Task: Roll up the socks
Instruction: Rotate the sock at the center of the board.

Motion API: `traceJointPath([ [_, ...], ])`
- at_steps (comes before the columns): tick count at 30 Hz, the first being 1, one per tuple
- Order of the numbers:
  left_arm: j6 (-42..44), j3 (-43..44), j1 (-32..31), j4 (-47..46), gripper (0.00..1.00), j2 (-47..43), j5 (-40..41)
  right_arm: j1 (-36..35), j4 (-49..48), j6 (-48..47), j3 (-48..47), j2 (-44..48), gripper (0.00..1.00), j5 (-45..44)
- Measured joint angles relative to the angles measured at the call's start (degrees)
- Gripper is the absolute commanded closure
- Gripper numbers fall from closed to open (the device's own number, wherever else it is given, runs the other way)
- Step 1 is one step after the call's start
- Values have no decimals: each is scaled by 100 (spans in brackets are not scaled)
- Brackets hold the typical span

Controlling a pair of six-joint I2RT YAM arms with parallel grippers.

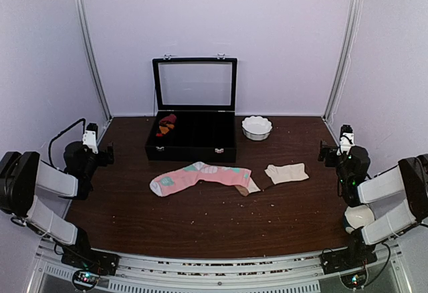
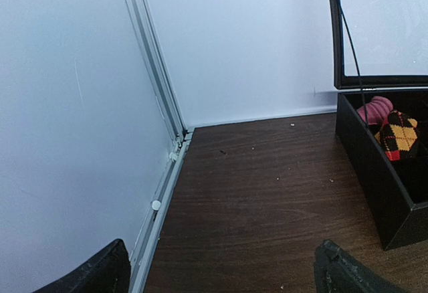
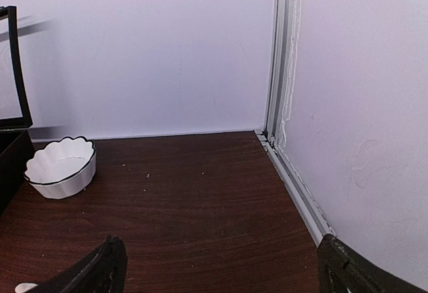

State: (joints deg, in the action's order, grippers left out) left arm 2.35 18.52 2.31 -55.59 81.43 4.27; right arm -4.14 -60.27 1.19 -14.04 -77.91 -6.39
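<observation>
Right, nothing of the rolling is begun as far as I can judge. The pink sock lies flat about the middle of the bench, stretched crosswise, its whitish toe end pointing toward the left edge. The cream sock lies flat just beyond the pink one's cuff, near it but apart, on the right half.

My left gripper hangs by the left edge with its fingers spread wide and nothing between them. My right gripper hangs by the right edge, equally wide and equally empty. Both are well apart from the socks.

Toward the back edge stands the black box, lid up, with a dark red and orange sock bundle in its left compartment. A white bowl sits just to its right. Neither concerns me now.

I take the step in hand to be the first reach. Next, I reckon, both arms must come inward and low, one to pinch an end of a sock, the other to pin the fabric so it does not slide.
</observation>
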Motion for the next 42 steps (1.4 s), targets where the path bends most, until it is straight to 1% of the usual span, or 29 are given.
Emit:
traceJointPath([
  [10,0,0,0,-2,2,0,0,0,-7,11,0,0,0,-26],
  [14,0,31,0,111,2,-13,4,2,-352,208,184,46,0,-575],
  [16,-2,361,0,826,2,-79,46,0,-293,269,302,256,0,-802],
  [18,114,1209,0,2127,2,-107,0,-2,177,387,240,682,0,-1062],
  [20,393,2505,0,3534,2,11,-140,-2,1156,688,-144,1220,0,-1443],
  [21,540,3104,0,4033,2,114,-225,0,1707,844,-479,1447,0,-1591],
  [23,857,4188,0,5090,4,323,-380,-2,2500,1117,-1097,1725,0,-1705],
  [24,1021,4688,0,5619,5,457,-461,-7,2855,1368,-1388,1836,0,-1808],
  [25,1156,5012,0,6043,5,573,-533,-9,3305,1690,-1681,1952,0,-1897],
  [27,1390,5287,0,6811,2,719,-726,13,4120,2205,-2100,2114,0,-1956],
  [28,1482,5248,0,7167,2,741,-850,33,4395,2358,-2216,2188,0,-1867],
  [31,1657,4763,0,8006,2,634,-1298,-13,4682,2430,-2127,2380,0,-1091],
  [32,1703,4548,0,8234,2,529,-1478,-131,4874,2409,-2149,2332,0,-944],
  [34,1840,4142,-37,8651,2,177,-1864,-597,5320,2286,-2358,2011,0,-693],
  [36,2000,3987,-151,8924,2,-164,-2072,-1250,5692,2118,-2682,1567,0,-610],
  [37,2098,3978,-293,9012,2,-313,-2109,-1716,5877,2041,-2927,1248,0,-579],
  [39,2275,3980,-713,9009,2,-437,-2107,-2411,6118,1952,-3322,717,0,-498],
  [42,2465,3982,-1355,9009,2,-205,-2072,-3252,6417,1895,-3904,-66,2,-446],
])
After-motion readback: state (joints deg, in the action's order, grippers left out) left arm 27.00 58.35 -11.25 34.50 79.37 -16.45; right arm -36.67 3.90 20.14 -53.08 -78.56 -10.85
